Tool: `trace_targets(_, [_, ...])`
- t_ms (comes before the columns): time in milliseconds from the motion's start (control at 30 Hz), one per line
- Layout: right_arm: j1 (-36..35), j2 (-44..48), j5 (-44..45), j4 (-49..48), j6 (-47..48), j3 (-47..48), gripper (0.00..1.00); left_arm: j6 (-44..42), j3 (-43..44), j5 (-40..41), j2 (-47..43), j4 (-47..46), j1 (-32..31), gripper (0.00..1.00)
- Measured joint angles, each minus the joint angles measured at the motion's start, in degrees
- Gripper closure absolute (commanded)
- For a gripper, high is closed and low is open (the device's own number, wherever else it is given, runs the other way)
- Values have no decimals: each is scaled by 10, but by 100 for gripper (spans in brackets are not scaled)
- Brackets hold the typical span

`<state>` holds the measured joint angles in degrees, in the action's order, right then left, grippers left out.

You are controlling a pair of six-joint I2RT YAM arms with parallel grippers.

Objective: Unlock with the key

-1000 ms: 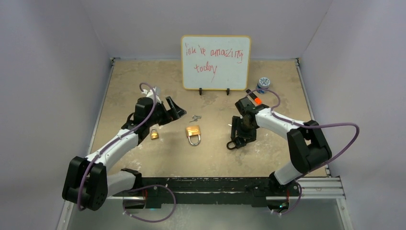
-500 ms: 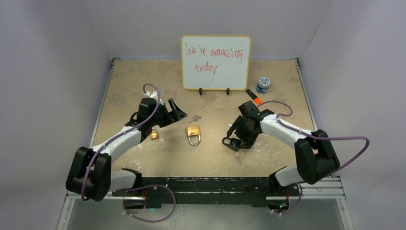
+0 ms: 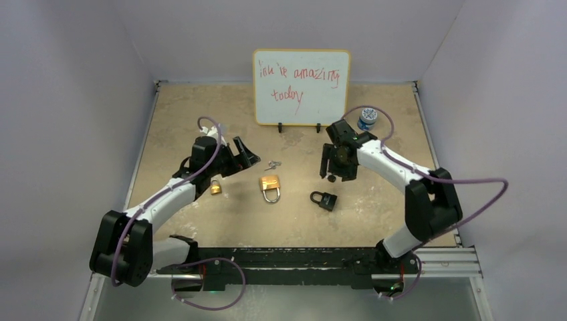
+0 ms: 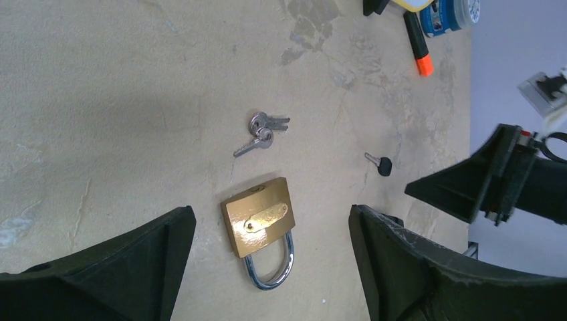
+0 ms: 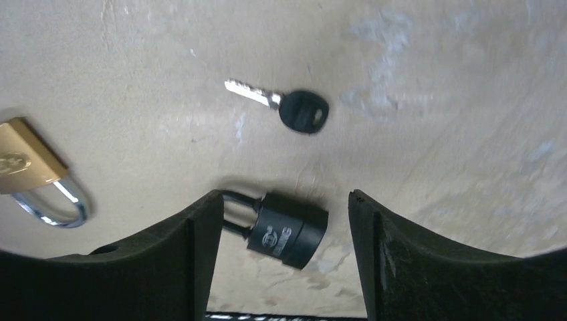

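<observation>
Near released left hand point(image 3: 246, 152), brass padlock point(image 4: 259, 215); near released right hand point(image 5: 284, 200), matte black padlock point(image 5: 287, 231).

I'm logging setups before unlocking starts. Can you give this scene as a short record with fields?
left hand: open, empty, pointed at large brass padlock
right hand: open, empty, pointed at black key
black key: flat on table, apart from black padlock
key ring: on table, apart from large brass padlock

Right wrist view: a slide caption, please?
Open right tool over a black key; a black padlock lies apart; brass padlock at left.
</observation>
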<state>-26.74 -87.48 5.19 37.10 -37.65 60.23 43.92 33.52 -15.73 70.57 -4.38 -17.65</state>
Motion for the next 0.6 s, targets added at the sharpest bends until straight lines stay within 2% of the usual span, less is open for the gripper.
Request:
trace_targets(300, [0, -177, 29, 5, 175, 97, 40, 0, 0, 6, -21, 7, 0, 12])
trace_targets(600, [0, -218, -9, 12, 262, 132, 49, 0, 0, 6, -21, 20, 0, 12])
